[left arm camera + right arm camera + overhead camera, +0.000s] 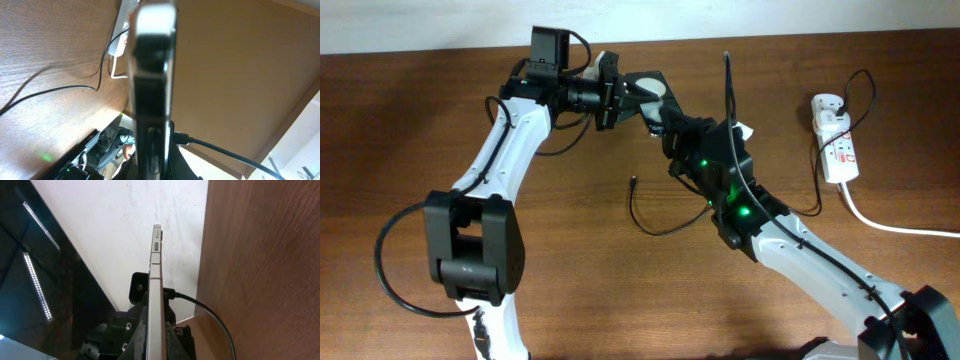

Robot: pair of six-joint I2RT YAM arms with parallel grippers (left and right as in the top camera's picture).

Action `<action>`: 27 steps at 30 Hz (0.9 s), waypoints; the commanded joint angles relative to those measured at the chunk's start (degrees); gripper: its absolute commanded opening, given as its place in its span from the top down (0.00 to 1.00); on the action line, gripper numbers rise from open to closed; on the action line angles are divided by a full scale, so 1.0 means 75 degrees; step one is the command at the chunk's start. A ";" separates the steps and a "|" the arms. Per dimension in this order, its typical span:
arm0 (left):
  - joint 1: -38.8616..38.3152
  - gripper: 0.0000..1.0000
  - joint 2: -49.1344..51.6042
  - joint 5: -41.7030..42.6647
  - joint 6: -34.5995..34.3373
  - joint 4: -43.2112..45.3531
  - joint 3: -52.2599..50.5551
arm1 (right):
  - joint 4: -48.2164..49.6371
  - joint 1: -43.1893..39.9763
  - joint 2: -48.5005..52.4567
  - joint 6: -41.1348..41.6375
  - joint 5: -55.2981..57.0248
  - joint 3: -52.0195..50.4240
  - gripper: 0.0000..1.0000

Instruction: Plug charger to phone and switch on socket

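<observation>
Left tool [620,92], right tool [669,117] tight on phone [648,86]

Phone [156,270] held aloft, charger [660,233] lying unplugged, socket [836,145] well apart

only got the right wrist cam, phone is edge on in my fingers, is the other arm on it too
Observer: Yes. The left gripper is shut on the phone from the opposite end.
Operator: ok where's the charger tip
Observer: The charger tip lies loose on the table, on the near side of the two grippers. It is not in the phone.
Operator: and the socket
Observer: The socket sits on the right arm's side of the table, toward the far edge. Neither arm is touching it.
</observation>
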 commanded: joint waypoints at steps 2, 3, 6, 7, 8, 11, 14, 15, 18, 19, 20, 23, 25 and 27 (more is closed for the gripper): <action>-0.0111 0.94 0.0020 0.0268 -0.0134 -0.0003 0.0012 | -0.0012 0.0131 0.0070 -0.0312 -0.0166 0.0093 0.96; -0.0108 0.94 0.0020 0.0265 -0.0146 -0.0003 0.0012 | -0.0012 0.0131 0.0070 -0.0312 -0.0169 0.0093 0.96; -0.0108 1.00 0.0020 0.0262 -0.0157 0.0000 0.0012 | -0.0012 0.0131 0.0070 -0.0312 -0.0166 0.0093 0.96; -0.0108 1.00 0.0020 0.0242 -0.0154 0.0000 0.0012 | -0.0012 0.0128 0.0070 -0.0312 -0.0166 0.0093 0.96; -0.0108 1.00 0.0020 0.0219 -0.0154 0.0003 0.0012 | -0.0012 0.0128 0.0070 -0.0312 -0.0166 0.0093 0.95; -0.0108 1.00 0.0020 0.0149 -0.0154 0.0003 0.0012 | -0.0015 0.0128 0.0070 -0.0315 -0.0166 0.0093 0.87; -0.0096 1.00 0.0020 0.0111 -0.0149 0.0006 0.0012 | -0.0015 0.0128 0.0070 -0.0315 -0.0166 0.0093 0.71; -0.0085 1.00 0.0020 0.0067 -0.0146 0.0003 0.0012 | -0.0015 0.0128 0.0070 -0.0315 -0.0166 0.0093 0.66; -0.0029 1.00 0.0020 -0.0087 0.0055 0.0006 0.0012 | -0.0017 0.0128 0.0070 -0.0323 -0.0163 0.0093 0.46; 0.0009 1.00 0.0020 -0.0236 0.0315 0.0003 0.0012 | -0.0020 0.0128 0.0070 -0.0399 -0.0166 0.0093 0.35; 0.0047 1.00 0.0020 -0.0344 0.0574 -0.0003 0.0012 | -0.0085 0.0128 0.0070 -0.0399 -0.0163 0.0093 0.28; 0.0204 1.00 0.0020 -0.0326 0.1381 -0.0029 0.0012 | -0.0577 0.0128 0.0070 -0.0431 -0.0207 0.0093 0.15; 0.0364 1.00 0.0020 -0.0312 0.2390 -0.0323 0.0009 | -0.0997 0.0128 0.0070 -0.1384 -0.0254 0.0093 0.06; 0.0606 1.00 0.0020 -0.0338 0.3334 -0.0848 -0.0003 | -0.1349 0.0122 0.0067 -0.2294 -0.0504 0.0093 0.01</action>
